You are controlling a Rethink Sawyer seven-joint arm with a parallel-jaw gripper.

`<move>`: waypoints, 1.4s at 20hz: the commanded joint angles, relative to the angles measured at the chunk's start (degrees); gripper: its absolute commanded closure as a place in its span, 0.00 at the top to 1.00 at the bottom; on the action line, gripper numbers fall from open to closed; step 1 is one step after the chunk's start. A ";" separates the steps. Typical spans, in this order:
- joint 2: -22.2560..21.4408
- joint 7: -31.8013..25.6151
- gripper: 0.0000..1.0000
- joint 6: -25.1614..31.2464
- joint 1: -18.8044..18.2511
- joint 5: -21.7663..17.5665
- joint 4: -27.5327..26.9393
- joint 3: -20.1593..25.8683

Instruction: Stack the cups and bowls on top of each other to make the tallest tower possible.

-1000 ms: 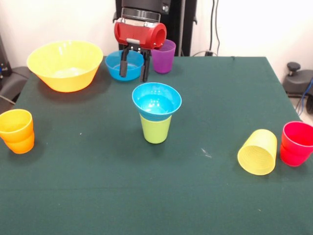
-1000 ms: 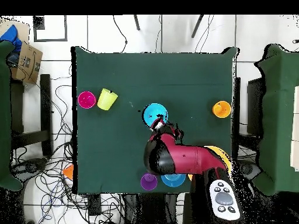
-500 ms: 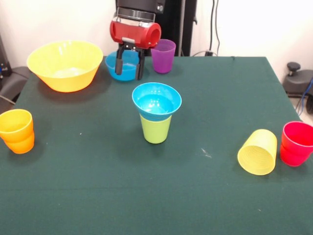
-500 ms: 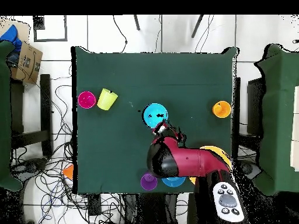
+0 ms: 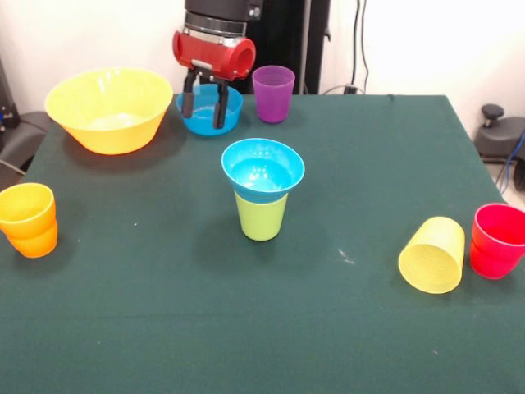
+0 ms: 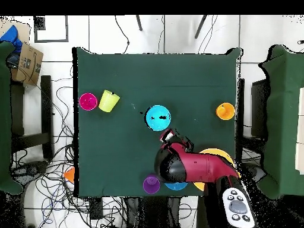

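The tower stands mid-table: a small blue bowl seated in a lime green cup; from overhead only its bowl shows. My gripper is open and empty at the far side, its fingers hanging in the air between the tower and a second small blue bowl. A purple cup stands upright to the right of that bowl. In the overhead view the gripper and arm cover most of this bowl.
A large yellow-orange bowl sits far left. Two nested orange cups stand at the left edge. A yellow cup lies on its side next to a red cup at the right edge.
My gripper has moved left in the front view and back toward the pedestal, from beside the tower's bowl to between the tower and the far blue bowl. It stayed open. Nothing else moved.
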 commanded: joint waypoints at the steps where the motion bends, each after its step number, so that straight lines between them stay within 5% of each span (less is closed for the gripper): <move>1: 2.28 -4.97 1.00 6.83 -1.53 -5.86 3.90 0.97; 28: 6.73 -2.96 1.00 7.65 -1.02 -8.51 2.49 -1.04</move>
